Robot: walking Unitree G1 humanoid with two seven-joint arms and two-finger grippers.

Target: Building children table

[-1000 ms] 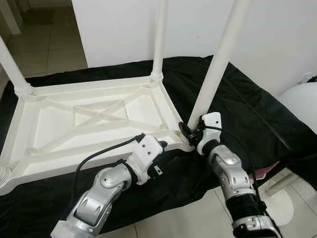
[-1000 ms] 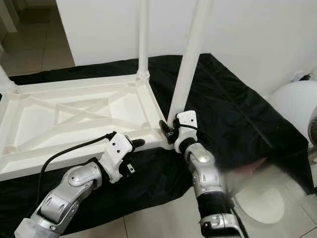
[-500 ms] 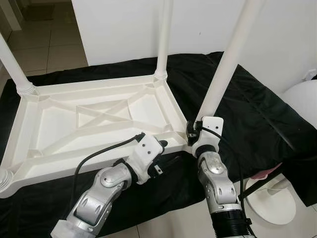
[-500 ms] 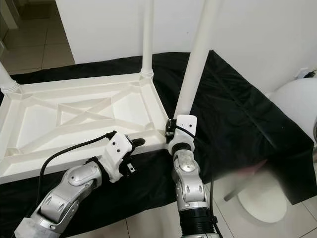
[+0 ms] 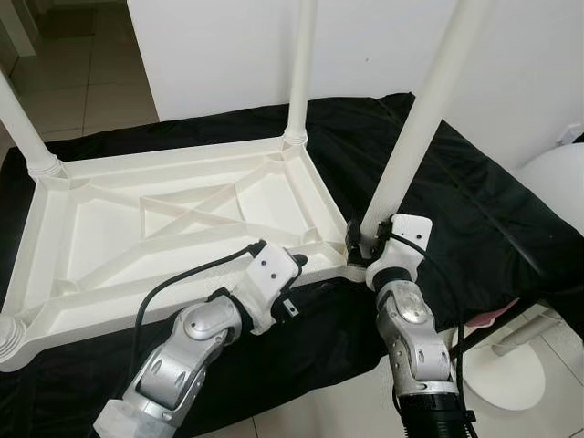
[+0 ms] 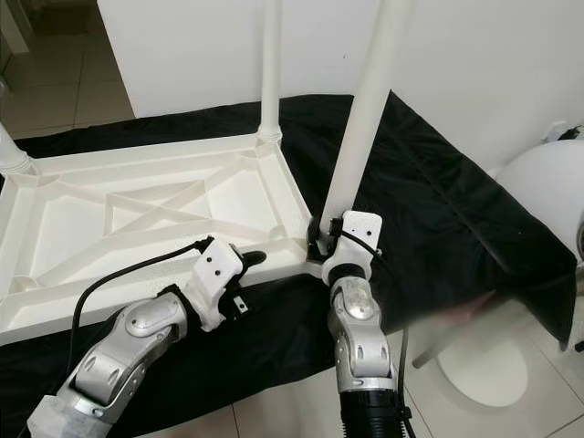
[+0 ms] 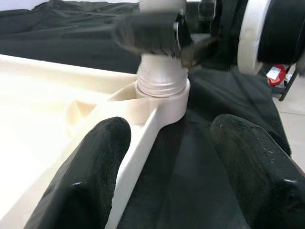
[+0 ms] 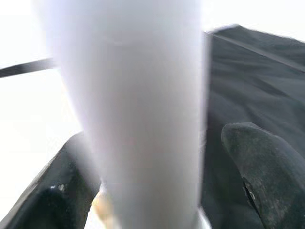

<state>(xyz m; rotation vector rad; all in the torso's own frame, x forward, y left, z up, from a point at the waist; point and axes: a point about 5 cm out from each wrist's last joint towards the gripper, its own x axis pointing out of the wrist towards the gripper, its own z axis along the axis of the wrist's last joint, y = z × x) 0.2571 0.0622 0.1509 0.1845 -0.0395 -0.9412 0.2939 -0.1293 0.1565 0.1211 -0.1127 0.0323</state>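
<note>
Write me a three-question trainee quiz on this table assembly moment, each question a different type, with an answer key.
1. True or false: the white tabletop lies upside down on the black cloth.
2. The right gripper is at which part?
A. the base of the near-right leg
B. the far leg
C. the tabletop's centre
3. Fill in: the left gripper has its fingers on either side of the tabletop's near ____.

Key: 1 true; 2 A; 3 rim
</note>
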